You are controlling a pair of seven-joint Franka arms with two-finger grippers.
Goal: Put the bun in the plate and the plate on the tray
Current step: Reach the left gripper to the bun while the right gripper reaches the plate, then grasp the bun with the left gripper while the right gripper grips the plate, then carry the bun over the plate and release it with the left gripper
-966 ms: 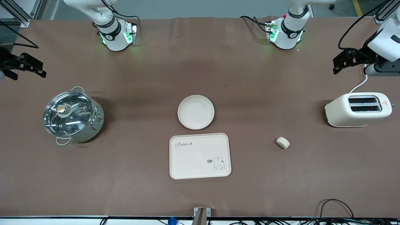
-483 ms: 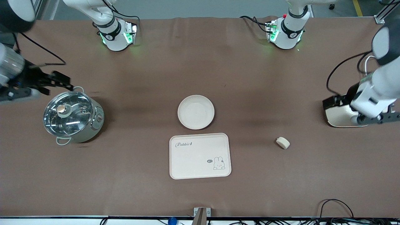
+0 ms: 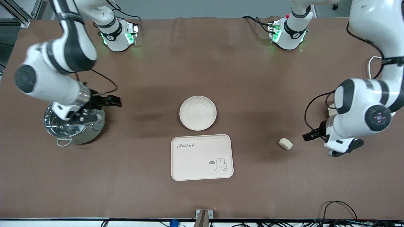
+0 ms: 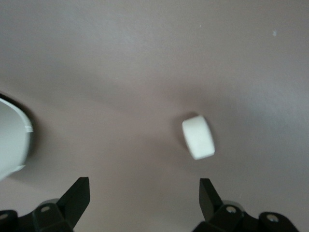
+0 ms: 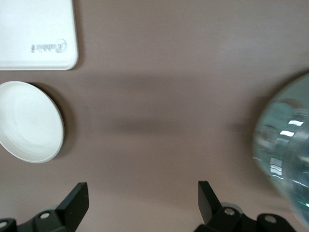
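Note:
The bun (image 3: 285, 144) lies on the brown table toward the left arm's end, and shows in the left wrist view (image 4: 198, 137). The round plate (image 3: 198, 113) sits mid-table, with the Rabbit tray (image 3: 202, 157) just nearer the camera. Both show in the right wrist view, the plate (image 5: 29, 121) and the tray (image 5: 36, 34). My left gripper (image 3: 311, 135) is open and empty, a short way from the bun on the side of the left arm's end (image 4: 144, 193). My right gripper (image 3: 111, 102) (image 5: 142, 200) is open and empty beside the pot, apart from the plate.
A steel pot with a glass lid (image 3: 64, 132) stands at the right arm's end, partly covered by the right arm, and shows in the right wrist view (image 5: 287, 154). A cream toaster (image 3: 330, 111) at the left arm's end is mostly hidden by the left arm.
Both arms have swung in from the table's ends. The left gripper has come close to the bun, and the right gripper has passed over the pot toward the plate. Bun, plate and tray have not moved.

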